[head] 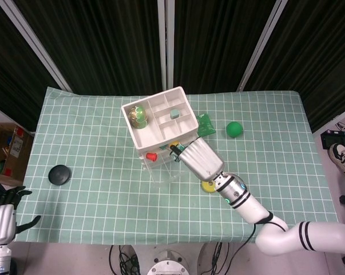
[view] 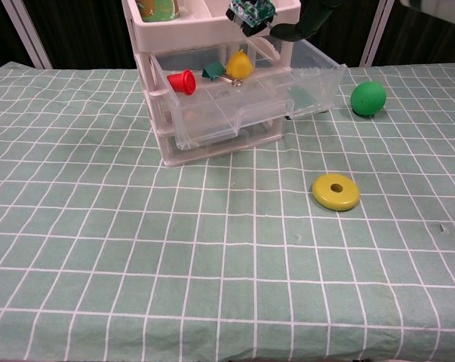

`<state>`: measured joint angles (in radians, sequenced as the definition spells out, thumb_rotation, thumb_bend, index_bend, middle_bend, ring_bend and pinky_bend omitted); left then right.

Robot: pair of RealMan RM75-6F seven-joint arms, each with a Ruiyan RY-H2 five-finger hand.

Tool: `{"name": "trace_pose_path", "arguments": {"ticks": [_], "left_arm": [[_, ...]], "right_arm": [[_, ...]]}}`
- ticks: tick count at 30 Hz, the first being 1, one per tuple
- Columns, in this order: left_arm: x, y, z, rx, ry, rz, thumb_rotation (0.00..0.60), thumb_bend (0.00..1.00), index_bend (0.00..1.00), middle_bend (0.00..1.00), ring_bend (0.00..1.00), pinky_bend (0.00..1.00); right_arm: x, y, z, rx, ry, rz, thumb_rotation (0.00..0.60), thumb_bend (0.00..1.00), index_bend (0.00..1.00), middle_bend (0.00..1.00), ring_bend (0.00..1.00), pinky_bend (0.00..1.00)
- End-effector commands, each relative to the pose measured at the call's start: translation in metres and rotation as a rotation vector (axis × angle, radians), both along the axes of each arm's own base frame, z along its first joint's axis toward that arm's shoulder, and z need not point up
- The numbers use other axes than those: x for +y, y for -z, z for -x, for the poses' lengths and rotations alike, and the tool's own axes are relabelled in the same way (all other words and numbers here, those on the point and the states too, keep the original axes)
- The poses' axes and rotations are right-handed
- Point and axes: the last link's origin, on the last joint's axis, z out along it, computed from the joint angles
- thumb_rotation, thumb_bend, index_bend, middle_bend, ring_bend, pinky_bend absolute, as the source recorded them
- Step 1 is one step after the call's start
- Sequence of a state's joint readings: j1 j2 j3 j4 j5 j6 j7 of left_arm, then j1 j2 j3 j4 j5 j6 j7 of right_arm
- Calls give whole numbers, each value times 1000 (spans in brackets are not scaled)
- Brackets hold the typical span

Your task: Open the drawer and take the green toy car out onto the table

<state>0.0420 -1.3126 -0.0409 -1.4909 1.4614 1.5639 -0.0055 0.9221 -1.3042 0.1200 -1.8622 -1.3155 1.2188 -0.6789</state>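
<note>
Yellow ring (view: 335, 192) on open tablecloth (view: 136, 264)

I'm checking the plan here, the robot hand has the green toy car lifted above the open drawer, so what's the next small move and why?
Probably carry the small green toy car sideways, clear of the clear plastic drawer, then lower it. The right robot hand holds it above the drawer, and bare green checked tablecloth lies just in front.

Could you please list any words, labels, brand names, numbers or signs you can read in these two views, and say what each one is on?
None can be read.
The green toy car held by the right hand shows light markings, too small to read.
The cardboard box beside the table holds coloured items, too blurred to read.
The drawer bears no label.
</note>
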Motion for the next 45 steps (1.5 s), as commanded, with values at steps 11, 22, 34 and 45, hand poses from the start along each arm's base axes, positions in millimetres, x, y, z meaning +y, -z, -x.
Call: {"name": "trace_pose_path", "arguments": {"ticks": [11,22,34,45], "left_arm": [[-3,-1,-7,8,10,-4,600,90,316,222,175,199],[-9,-5,-8,15,2,-13,600,91,316,222,176,199],[-10,-4,-8,12,0,-10,600,91,315,222,175,199],[-2,-2,-9,10,25,-5,600,91,316,222,175,199]], "right_arm": [[83,37,59,40,-147,-229,600,341,686,953,1000,991],[77,112,63,196,-246,-293,600,342,641,953,1000,991],[68,134,73,294,-193,-276,600,255,45,951,995,960],[87,33,105,79,-67,-97,600,242,52,928,964,953]]}}
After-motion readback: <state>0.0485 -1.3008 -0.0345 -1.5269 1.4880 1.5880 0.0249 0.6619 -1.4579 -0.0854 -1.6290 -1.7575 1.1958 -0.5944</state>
